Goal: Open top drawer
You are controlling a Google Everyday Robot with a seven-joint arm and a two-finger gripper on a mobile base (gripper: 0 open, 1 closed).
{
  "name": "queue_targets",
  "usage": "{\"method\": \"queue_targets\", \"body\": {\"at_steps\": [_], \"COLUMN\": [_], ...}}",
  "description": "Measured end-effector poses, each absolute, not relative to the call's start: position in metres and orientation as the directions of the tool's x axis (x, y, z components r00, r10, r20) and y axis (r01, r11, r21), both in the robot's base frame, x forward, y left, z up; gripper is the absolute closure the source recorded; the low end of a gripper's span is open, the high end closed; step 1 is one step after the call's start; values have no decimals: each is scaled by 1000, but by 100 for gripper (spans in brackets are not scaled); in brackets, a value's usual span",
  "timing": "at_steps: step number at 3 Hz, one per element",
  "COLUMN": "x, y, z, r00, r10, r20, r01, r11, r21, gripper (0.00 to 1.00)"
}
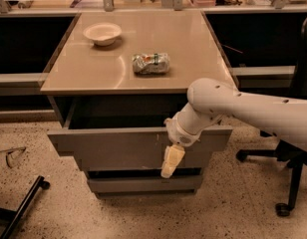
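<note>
The top drawer (pixel 113 148) is pulled out from under the tan counter, its wide grey front tilted toward me, with small white scratches right of its centre. A dark gap shows behind it. My gripper (pixel 171 163) hangs in front of the drawer front's right part, pointing down, its cream fingers (pixel 172 159) lying against or just before the front. The white arm (pixel 243 108) reaches in from the right.
A narrower grey drawer front (pixel 143 184) sits below. On the counter (pixel 83 73) are a white bowl (pixel 102 33) and a crumpled foil packet (pixel 151 63). An office chair base (pixel 283 183) stands at right; a black bar (pixel 19 208) lies on the floor at left.
</note>
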State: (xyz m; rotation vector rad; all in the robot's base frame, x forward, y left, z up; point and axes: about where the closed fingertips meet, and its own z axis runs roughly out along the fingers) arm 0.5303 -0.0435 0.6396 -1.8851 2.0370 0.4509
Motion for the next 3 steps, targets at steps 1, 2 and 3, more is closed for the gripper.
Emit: {"method": "queue_targets", "body": {"at_steps": [1, 2, 3], "x": [521, 521, 513], "y": [-42, -42, -42], "z": [637, 640, 639], "r00": [-74, -74, -81], "r10": [-892, -892, -889], "r20": [-447, -447, -451], "r01": [-997, -997, -997], "r11": [68, 68, 66], "r21": [30, 30, 47], "gripper": [0, 0, 0]}}
